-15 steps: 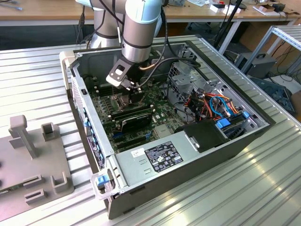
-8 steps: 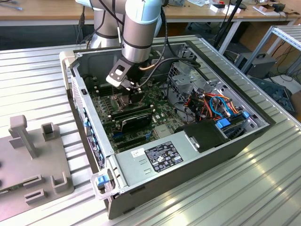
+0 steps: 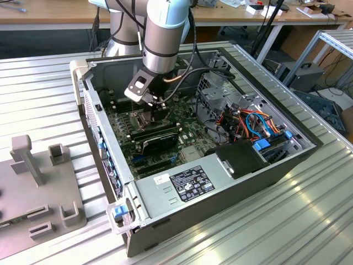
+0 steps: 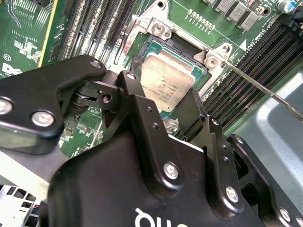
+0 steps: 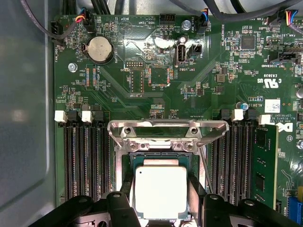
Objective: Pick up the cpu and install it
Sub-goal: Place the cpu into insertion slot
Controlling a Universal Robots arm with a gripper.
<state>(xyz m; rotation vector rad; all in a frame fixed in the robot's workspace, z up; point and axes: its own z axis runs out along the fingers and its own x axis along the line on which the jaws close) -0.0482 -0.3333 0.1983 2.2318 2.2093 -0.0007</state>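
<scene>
While jaws clasp two edges, cpu (image 5: 161,191) over socket (image 5: 168,130), slots (image 5: 85,156) close alongside.

A lab or workshop: ribbed aluminium bench (image 3: 309,221), wooden desks (image 3: 55,14) behind, open computer case (image 3: 237,190).

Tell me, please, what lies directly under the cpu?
Under the cpu, held by the gripper, lies the cpu socket. Its dark rim and metal frame show around the chip. Most of the socket's inside is covered by the cpu.
</scene>
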